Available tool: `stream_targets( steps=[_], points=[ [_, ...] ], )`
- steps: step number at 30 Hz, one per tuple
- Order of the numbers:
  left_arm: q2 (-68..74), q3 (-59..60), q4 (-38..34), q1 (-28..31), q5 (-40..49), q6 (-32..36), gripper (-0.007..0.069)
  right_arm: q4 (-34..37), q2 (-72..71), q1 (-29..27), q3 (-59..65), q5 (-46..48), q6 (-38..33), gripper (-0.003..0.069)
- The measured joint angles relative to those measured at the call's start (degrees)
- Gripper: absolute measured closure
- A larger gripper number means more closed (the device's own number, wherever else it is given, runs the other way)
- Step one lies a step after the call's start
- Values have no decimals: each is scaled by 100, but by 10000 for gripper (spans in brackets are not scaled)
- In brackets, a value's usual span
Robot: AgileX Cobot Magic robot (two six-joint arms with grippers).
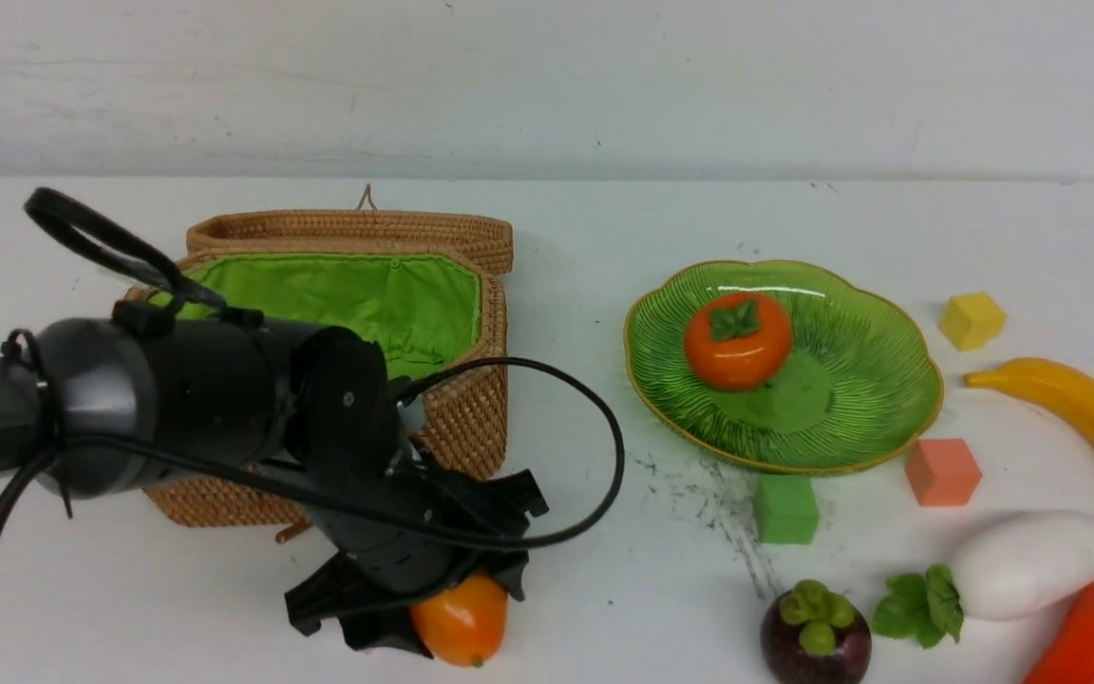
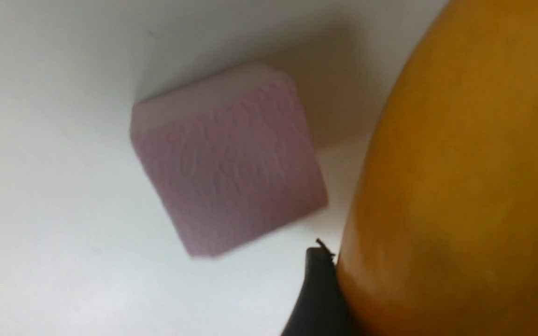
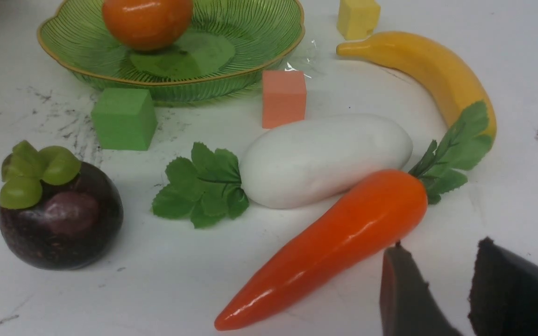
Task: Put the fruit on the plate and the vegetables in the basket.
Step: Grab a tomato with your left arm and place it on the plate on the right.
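Mango [image 1: 460,619] sits on the near side of the table [image 1: 604,570], just in front of the basket [image 1: 471,418] corner, w/ the left gripper [image 1: 409,608] down over it. Its jaws are spread wide. One fingertip [image 2: 318,289] touches the mango's side, but I can't tell if it's actually clamped. Mango's partly covered. Its narrow end seems to point toward the near side, long axis approx near-to-far w/ a slight lean.

A pink cube [image 2: 227,158] lies just beside the mango, not touching it.

Room: the basket wall is tight behind the left arm. A bare strip of table runs btwn basket and plate [image 1: 870,418], and from the mango across to the mangosteen [image 1: 815,635]. The plate holds only the persimmon [image 1: 737,340], left of centre, so its right half is free. A green cube [image 1: 784,508] and an orange cube [image 1: 942,471] sit at the plate's near rim. A yellow cube [image 1: 971,320] is off to its right.

The right gripper [image 3: 442,247] has its jaws a bit apart w/ nothing btwn them, near the carrot [image 3: 334,242]. The carrot's tip points toward the near side, and its side is against the radish [image 3: 325,158]. The radish leaves point at the mangosteen. The banana [image 1: 1079,408] curves from near the yellow cube toward the near right.
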Motion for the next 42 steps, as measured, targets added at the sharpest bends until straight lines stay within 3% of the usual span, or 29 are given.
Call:
stream_targets(
  steps=[5,9,14,19,22,29,31,32,33,34,38,42],
  points=[
    [-322,0,-676,0,124,573,93,0,0,0,0,0,0,417],
    [-531,0,-1826,-62,273,1713,93,0,0,0,0,0,0,417],
    [-582,-37,-2771,-494,162,2771,93,0,0,0,0,0,0,417],
    [-370,-714,-2852,-872,250,3204,93,0,0,0,0,0,0,417],
    [-36,-1501,-2519,-873,362,3190,93,0,0,0,0,0,0,417],
    [1277,-3536,-1358,-873,446,2446,93,0,0,0,0,0,0,417],
    [1683,-4122,-1000,-873,376,2005,93,0,0,0,0,0,0,417],
    [2129,-4610,-573,-873,357,1394,93,0,0,0,0,0,0,417],
    [2177,-4727,-526,-873,357,1320,93,0,0,0,0,0,0,417],
    [2540,-5103,-187,-873,383,711,93,0,0,0,0,0,0,417],
    [3247,-5895,459,-873,595,-582,93,0,0,0,0,0,0,417],
    [3619,-6220,627,-873,518,-1108,91,0,0,0,0,0,0,417]
  ],
)
